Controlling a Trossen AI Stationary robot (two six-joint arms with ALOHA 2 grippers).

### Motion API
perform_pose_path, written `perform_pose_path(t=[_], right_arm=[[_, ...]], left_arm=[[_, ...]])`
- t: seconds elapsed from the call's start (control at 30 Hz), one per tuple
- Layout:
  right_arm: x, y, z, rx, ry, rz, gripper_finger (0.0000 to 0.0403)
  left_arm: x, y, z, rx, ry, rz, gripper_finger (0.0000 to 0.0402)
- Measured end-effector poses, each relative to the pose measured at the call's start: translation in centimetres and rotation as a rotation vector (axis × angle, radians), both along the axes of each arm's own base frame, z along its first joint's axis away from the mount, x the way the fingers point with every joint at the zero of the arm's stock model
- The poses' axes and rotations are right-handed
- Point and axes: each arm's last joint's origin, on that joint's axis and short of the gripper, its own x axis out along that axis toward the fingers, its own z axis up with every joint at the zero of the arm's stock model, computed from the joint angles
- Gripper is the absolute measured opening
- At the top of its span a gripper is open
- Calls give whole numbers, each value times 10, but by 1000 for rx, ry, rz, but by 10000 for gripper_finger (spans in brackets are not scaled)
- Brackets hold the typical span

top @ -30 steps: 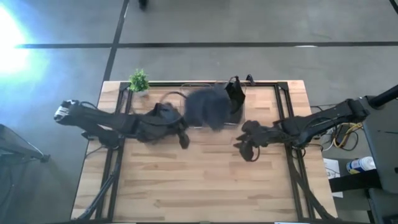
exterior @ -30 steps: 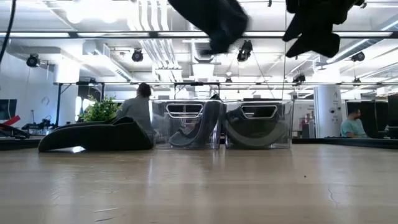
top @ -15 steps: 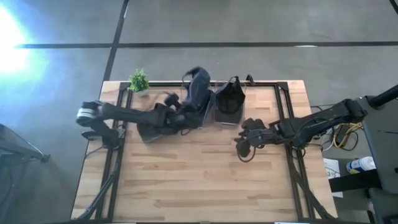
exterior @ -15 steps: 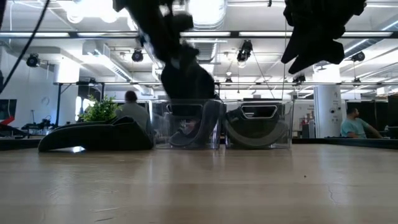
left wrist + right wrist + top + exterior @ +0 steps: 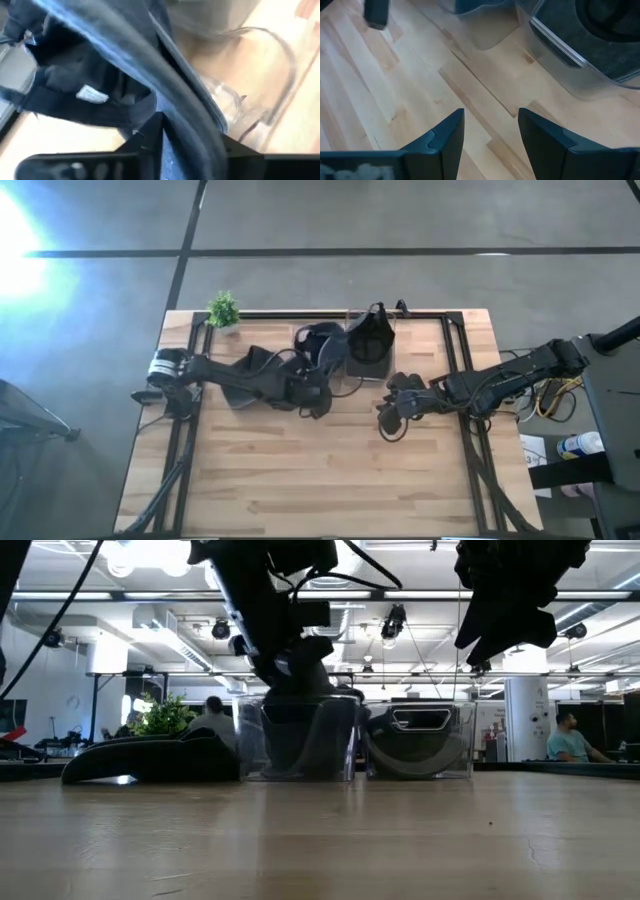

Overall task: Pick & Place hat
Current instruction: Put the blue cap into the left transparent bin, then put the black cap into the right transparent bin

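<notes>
A dark hat (image 5: 320,340) sits down in the left one of two clear bins (image 5: 245,740) at the table's far edge; in the low view the hat (image 5: 300,735) fills that bin. My left gripper (image 5: 316,383) reaches to it from the near-left and is letting go of the hat (image 5: 100,75), whose inside shows a white label. The right clear bin (image 5: 415,745) holds another dark hat (image 5: 372,335). A third dark hat (image 5: 150,760) lies flat on the table at the left. My right gripper (image 5: 388,418) hangs open above bare table, near the right bin. My left gripper is opening with the hat's curved brim edge (image 5: 192,125) between its two fingers (image 5: 147,142), and the brim runs on forward past them. The fingers come slanting down from the table's left side. The hat's crown is down inside the left clear bin (image 5: 240,100).
A small potted plant (image 5: 223,310) stands at the table's far left corner. A black frame rail (image 5: 455,350) runs along the table's edges. The near half of the wooden table (image 5: 320,480) is bare wood. People (image 5: 572,740) sit in the room behind.
My left gripper has carried the hat down from high above the table into the left clear bin. The hat has gone from hanging clear in the air to sitting inside the bin. My right gripper has barely moved.
</notes>
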Motion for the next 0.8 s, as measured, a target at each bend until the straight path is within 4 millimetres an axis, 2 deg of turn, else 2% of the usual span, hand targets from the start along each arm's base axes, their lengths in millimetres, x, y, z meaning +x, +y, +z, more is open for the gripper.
perform_pose_path(t=[0.07,0.23,0.37,0.43,0.5,0.57,0.67,0.8], right_arm=[[0,0,0,-2,1,2,182],[0,0,0,-13,6,17,182],[0,0,0,-21,10,28,182],[0,0,0,-23,14,34,182],[0,0,-1,-24,18,43,182],[0,0,-1,-27,20,49,182],[0,0,-1,-36,23,60,182],[-1,0,-1,-42,27,67,182]], left_arm=[[-4,-1,10,-23,11,13,104],[-14,-3,51,-97,-28,0,157],[-30,-15,84,-119,-26,-64,172],[-44,-23,100,-112,-22,-86,173],[-61,-32,108,-106,24,-109,173],[-76,-40,106,-103,88,-121,173],[-97,-53,91,-95,161,-148,174],[-122,-63,60,-66,223,-135,174]])
